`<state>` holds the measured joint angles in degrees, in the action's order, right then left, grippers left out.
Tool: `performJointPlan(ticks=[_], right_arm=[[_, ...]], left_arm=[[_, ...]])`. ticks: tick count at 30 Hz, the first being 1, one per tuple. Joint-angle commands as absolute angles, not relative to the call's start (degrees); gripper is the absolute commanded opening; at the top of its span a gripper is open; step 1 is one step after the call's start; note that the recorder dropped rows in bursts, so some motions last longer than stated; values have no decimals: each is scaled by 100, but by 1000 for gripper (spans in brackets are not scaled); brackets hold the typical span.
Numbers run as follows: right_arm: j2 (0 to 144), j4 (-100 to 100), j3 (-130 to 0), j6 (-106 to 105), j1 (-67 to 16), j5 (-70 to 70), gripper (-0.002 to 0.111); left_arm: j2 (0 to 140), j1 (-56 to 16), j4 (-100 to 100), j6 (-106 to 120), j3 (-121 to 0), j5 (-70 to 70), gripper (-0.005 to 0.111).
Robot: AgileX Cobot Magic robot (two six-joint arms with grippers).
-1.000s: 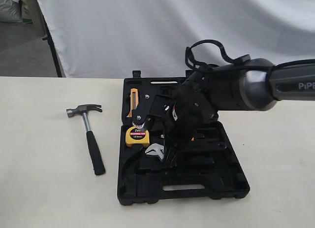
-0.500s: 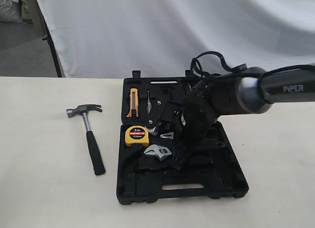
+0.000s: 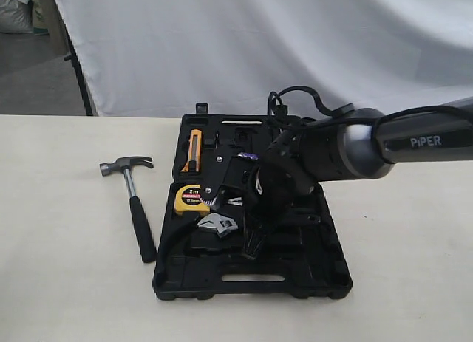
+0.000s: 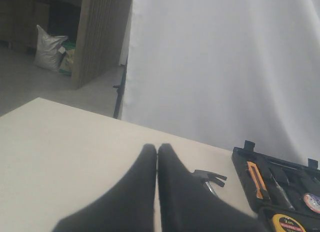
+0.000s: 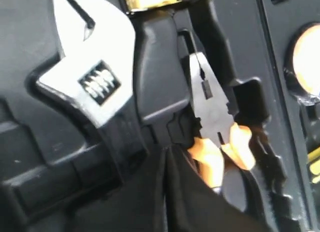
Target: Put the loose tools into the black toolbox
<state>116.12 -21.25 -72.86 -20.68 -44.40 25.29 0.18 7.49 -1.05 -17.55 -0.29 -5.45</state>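
1. Exterior view: the black toolbox point(image 3: 314, 279) lies open on the table point(image 3: 66, 283), about midway between the left and right edges. Its far half sits close to the far edge, and the half with the slot handle faces the near edge.
2. In its moulded recesses rest a yellow tape measure point(image 3: 191, 200), an orange utility knife point(image 3: 194, 150) in the far half, and an adjustable wrench point(image 3: 216, 224) just on the near side of the tape measure.
3. A claw hammer point(image 3: 135, 202) lies on the table outside the case, between it and the left edge. Its head points toward the far edge and its black grip toward the near edge, ending just beside the case's left wall.
4. The right arm point(image 3: 355, 150) reaches in from the right edge over the open case. The right gripper point(image 3: 251, 246) points down into the near half, just beside the wrench.
5. In the right wrist view its jaws are pressed together with only a thin seam between them. Nothing seems to be caught there, though the picture is close and blurred. The tips sit at the orange handles of a pair of pliers point(image 5: 212, 106) seated in a recess next to the wrench.
6. In the left wrist view the left gripper point(image 4: 157, 159) has its jaws closed tight on nothing. It hangs above bare table toward the left edge, with the hammer head and the case beyond it.
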Motion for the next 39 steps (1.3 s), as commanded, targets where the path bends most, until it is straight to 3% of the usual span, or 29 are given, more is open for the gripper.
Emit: performJointPlan(ticks=[1, 32, 39], right_arm=[[11377, -1946, -7260, -1885, -4491, 2597, 0], [11399, -2133, -7260, -1732, -4712, 2603, 0], [11118, -2184, -7260, -1309, -4358, 2726, 0]], left_arm=[[0, 894, -130, -1782, -44, -503, 1], [0, 894, -130, -1782, -44, -503, 1], [0, 894, -130, -1782, -44, -503, 1]])
